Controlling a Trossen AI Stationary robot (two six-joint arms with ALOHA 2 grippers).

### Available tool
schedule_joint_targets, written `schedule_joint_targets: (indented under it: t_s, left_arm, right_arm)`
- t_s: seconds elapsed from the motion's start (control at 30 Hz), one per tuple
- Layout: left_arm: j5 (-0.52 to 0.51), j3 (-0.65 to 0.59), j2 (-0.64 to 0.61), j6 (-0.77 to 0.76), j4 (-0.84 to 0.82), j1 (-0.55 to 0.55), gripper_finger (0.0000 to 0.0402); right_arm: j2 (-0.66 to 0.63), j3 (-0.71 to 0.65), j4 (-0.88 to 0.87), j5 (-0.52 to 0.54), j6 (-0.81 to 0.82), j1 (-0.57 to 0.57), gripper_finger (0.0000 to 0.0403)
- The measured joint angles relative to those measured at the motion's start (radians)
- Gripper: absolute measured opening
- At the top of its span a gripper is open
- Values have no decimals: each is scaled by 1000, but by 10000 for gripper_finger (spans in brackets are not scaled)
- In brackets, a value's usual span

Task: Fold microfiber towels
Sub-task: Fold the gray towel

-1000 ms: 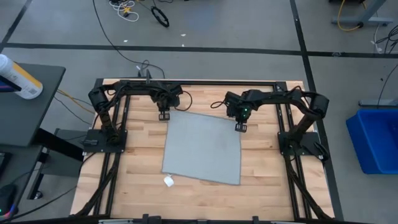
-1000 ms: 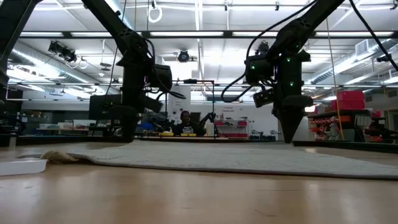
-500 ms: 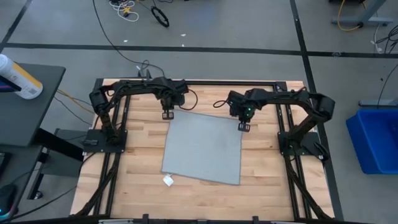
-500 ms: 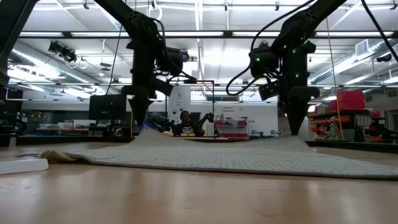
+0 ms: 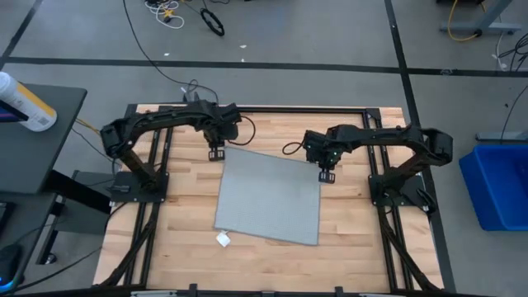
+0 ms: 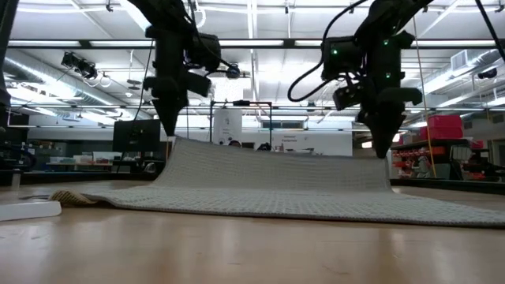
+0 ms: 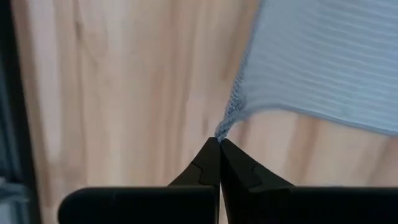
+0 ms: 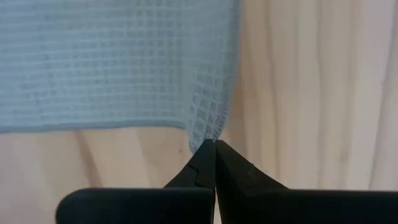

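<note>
Behind raised towel (image 6: 276,177), room hidden

Grey-blue waffle-weave towel (image 5: 270,196), white tag (image 5: 223,240), pale wood table (image 5: 355,223).

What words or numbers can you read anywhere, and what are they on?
None can be read.
The towel has a small white tag: too small to read.
The bottle on the side table has a coloured label: blurred.
The signs in the room in the low view: too blurred to read.
</note>
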Motion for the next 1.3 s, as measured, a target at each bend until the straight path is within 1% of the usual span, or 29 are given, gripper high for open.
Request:
schedule_joint_targets:
  t_s: [0.23,0.5,0.6,0.73,0.83,1.3]
  left_arm:
    - [25,-65,-90,-59,-4,-78,0]
    - [27,-190,-100,-110,46,-139,0]
    - [53,-237,-100,-126,78,-148,0]
    - [60,-282,-100,-135,108,-166,0]
    - [64,-298,-100,-145,108,-181,0]
    - [88,-298,-100,-215,128,-284,0]
  right_arm:
    - [-8,11,-30,3,67,97,0]
    - [-8,98,-68,1,127,181,0]
    - [-8,126,-71,-23,141,204,0]
    - [-7,139,-72,-51,175,234,0]
    - [-7,139,-86,-51,200,259,0]
    - [-7,139,-103,-52,315,379,0]
